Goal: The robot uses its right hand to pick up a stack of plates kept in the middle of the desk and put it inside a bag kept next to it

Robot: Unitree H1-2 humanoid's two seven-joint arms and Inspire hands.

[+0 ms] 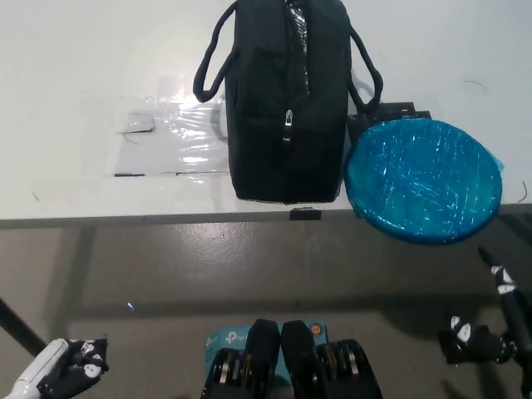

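A stack of blue plates wrapped in shiny plastic (424, 179) lies on the white desk (75, 75), overhanging its front edge at the right. Just left of the stack stands a black bag (287, 100) with two handles; its top looks open and a silvery lining shows. My black right hand (490, 328) hangs low at the bottom right, below the desk edge and apart from the plates, fingers spread and empty. At the bottom left corner my white left hand (66, 370) rests low, and its fingers are too unclear to judge.
A patch of clear tape or plastic film (174, 137) is stuck on the desk left of the bag. A small black object (391, 112) sits behind the plates. Grey floor (166, 274) lies below the desk's front edge.
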